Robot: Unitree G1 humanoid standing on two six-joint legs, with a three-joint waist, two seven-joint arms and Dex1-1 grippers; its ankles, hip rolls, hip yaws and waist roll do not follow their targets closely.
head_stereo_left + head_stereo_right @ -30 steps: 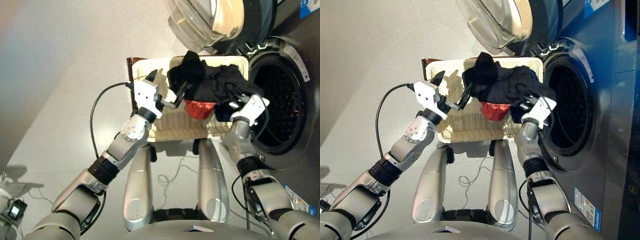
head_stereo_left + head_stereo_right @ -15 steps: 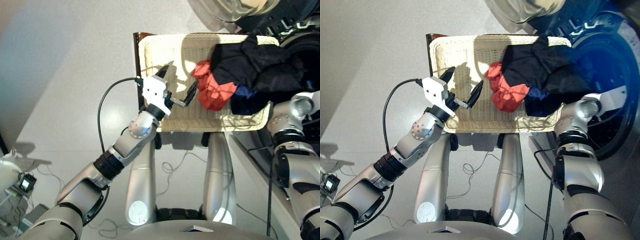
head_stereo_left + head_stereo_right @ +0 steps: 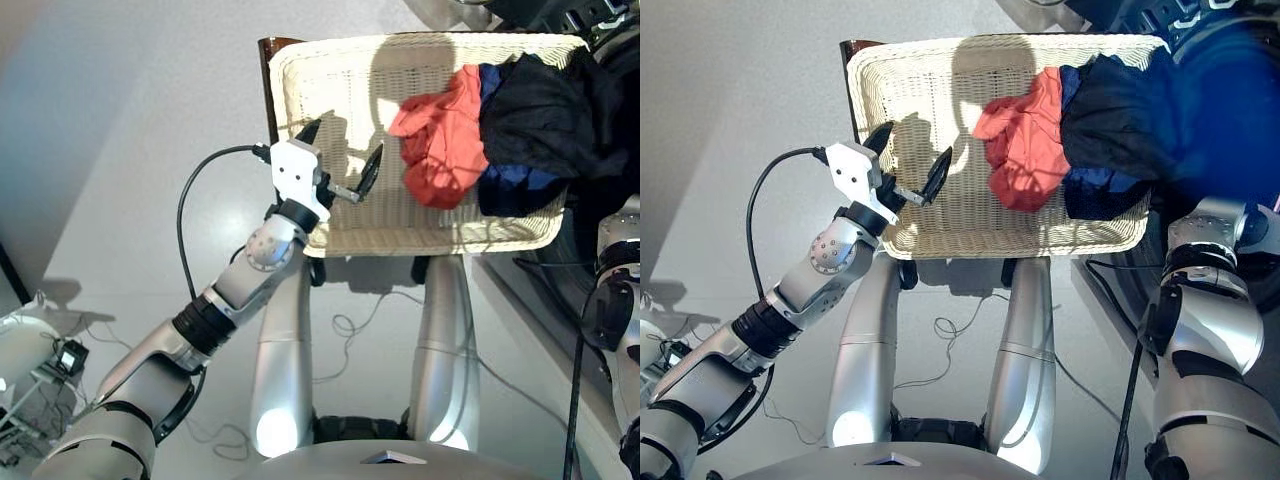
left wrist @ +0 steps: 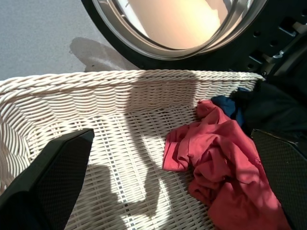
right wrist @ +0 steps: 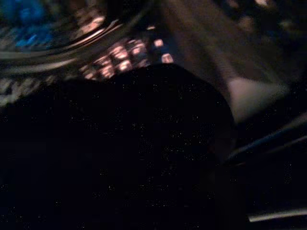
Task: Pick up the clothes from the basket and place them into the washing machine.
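Only the left wrist view shows the porthole door (image 4: 192, 24).

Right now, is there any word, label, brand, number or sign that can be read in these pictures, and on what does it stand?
None can be read. No print shows on the basket, the coral-red garment, the black garment or the left gripper. The right wrist view is too dark to show any writing.

Left gripper (image 3: 340, 172) fingers spread over the basket (image 3: 330, 90) floor, three garments (image 3: 500, 130) heaped in the basket well beyond the fingertips, washing machine door (image 4: 177, 28) behind the far rim.
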